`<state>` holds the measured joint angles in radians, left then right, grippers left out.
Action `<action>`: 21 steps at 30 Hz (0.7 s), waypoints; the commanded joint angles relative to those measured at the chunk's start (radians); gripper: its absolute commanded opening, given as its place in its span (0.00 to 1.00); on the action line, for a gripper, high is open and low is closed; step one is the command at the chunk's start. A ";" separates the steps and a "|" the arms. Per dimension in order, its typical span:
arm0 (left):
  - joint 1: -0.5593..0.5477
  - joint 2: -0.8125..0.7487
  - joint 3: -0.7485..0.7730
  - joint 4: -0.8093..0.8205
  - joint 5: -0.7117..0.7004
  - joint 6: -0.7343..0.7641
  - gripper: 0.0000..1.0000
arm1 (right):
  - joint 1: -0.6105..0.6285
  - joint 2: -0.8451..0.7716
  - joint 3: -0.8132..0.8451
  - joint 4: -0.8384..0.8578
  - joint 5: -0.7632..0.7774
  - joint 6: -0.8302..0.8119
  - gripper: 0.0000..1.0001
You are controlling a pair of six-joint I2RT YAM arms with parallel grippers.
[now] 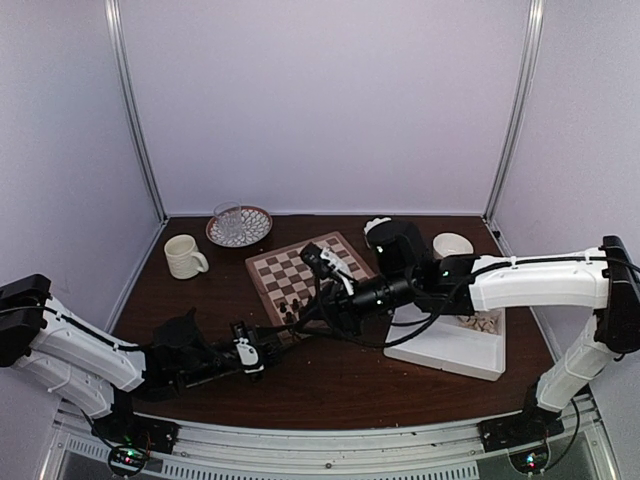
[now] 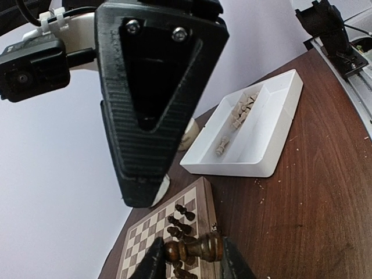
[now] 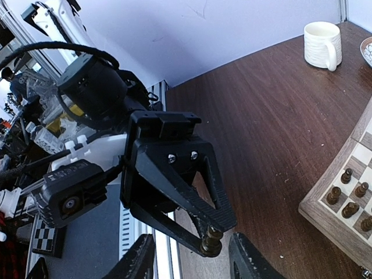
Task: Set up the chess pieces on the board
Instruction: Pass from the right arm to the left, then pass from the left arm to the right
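L pincer (image 2: 192, 261) clamped on dark chess piece (image 2: 192, 249), held sideways by near edge of board (image 1: 300, 265).
R pincer (image 3: 189, 258) fingers apart, either side of same piece. Few dark pcs (image 2: 181, 224) stand on board near that edge; pale pcs (image 2: 241, 110) lie in white tray (image 2: 273, 145) on table (image 2: 314, 192), right of board.

- The board (image 1: 300, 272): smooth checkered wood is seen.
- The dark piece (image 2: 192, 249) near the board: glossy varnished wood is shown.
- The tray (image 2: 232, 167) beside the board: smooth white plastic is shown.
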<state>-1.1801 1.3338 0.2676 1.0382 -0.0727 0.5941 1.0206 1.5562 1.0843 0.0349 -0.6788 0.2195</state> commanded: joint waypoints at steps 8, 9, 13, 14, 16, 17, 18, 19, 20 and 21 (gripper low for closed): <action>-0.014 -0.040 0.032 -0.053 0.055 0.029 0.25 | -0.007 0.028 0.054 -0.204 0.030 -0.069 0.43; -0.015 -0.040 0.034 -0.062 0.063 0.033 0.25 | -0.009 0.030 0.058 -0.214 0.030 -0.074 0.43; -0.017 -0.040 0.048 -0.101 0.104 0.038 0.26 | -0.011 0.034 0.074 -0.253 0.015 -0.089 0.42; -0.020 -0.037 0.051 -0.107 0.110 0.040 0.26 | -0.011 0.037 0.074 -0.255 0.007 -0.090 0.42; -0.023 -0.036 0.056 -0.119 0.113 0.044 0.26 | -0.011 0.045 0.080 -0.263 -0.016 -0.092 0.41; -0.026 -0.034 0.058 -0.122 0.115 0.047 0.26 | -0.011 0.050 0.085 -0.267 -0.023 -0.093 0.41; -0.027 -0.031 0.059 -0.125 0.117 0.049 0.26 | -0.011 0.056 0.088 -0.272 -0.029 -0.094 0.41; -0.029 -0.030 0.061 -0.128 0.120 0.051 0.26 | -0.011 0.061 0.092 -0.274 -0.034 -0.094 0.40; -0.031 -0.030 0.063 -0.130 0.123 0.052 0.26 | -0.011 0.068 0.096 -0.275 -0.042 -0.094 0.40; -0.033 -0.028 0.063 -0.133 0.123 0.053 0.26 | -0.011 0.073 0.097 -0.277 -0.047 -0.094 0.39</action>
<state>-1.2022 1.3067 0.3027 0.9062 0.0208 0.6277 1.0142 1.6028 1.1465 -0.2150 -0.6899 0.1390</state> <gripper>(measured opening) 0.280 0.399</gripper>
